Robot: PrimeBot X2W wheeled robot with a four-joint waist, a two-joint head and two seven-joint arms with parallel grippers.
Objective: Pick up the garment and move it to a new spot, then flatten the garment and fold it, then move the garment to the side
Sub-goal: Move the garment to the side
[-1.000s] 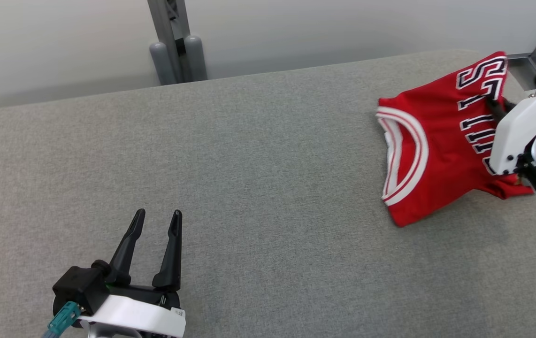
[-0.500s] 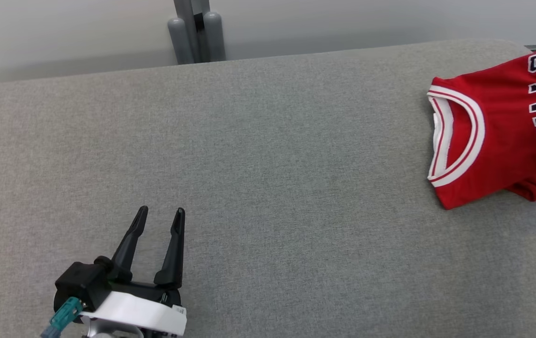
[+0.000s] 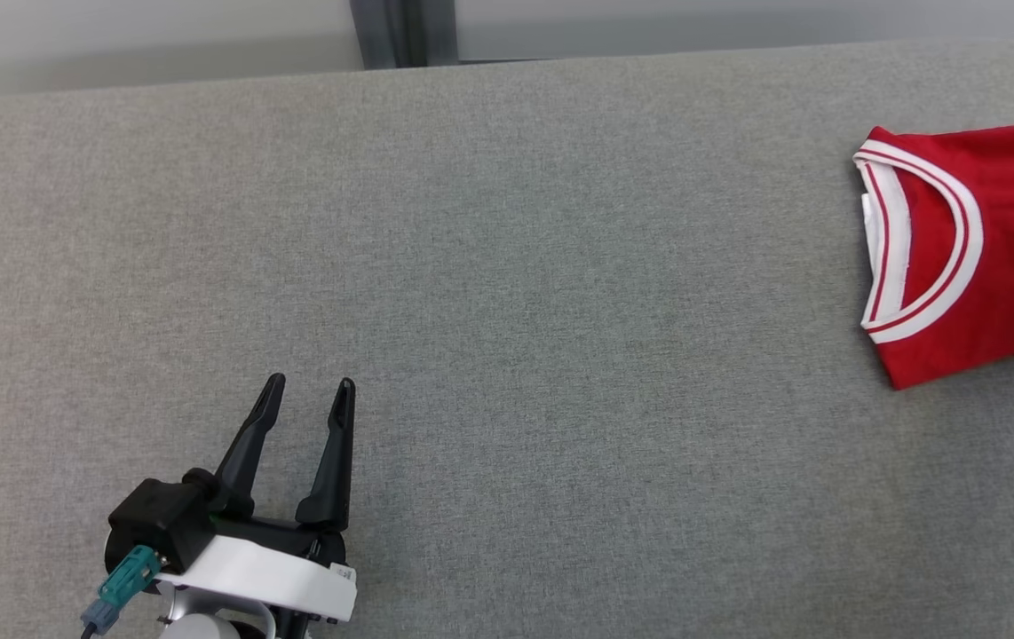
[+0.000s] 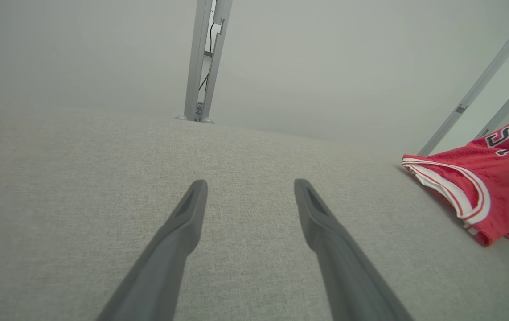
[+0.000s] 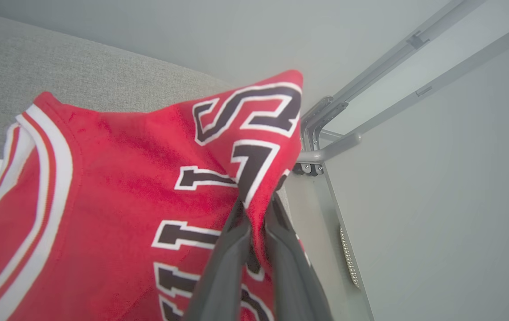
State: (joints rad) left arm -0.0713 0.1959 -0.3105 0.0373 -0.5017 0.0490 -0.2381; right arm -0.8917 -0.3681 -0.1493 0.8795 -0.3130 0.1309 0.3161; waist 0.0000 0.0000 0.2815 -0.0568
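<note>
Pinching a raised fold of jersey (image 5: 116, 178) in right gripper (image 5: 254, 209), the rest draped on table (image 3: 507, 266). Holding left gripper (image 3: 310, 383) spread and empty, well apart from jersey.

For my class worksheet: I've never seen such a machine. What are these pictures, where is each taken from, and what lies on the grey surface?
It is a two-armed robot. One picture looks down from its head; the others come from a camera on each wrist, looking along that arm's two dark fingers. The left gripper is open and empty over the grey padded surface. A red jersey lies near its right end, and the right gripper is shut on a fold of it.
</note>
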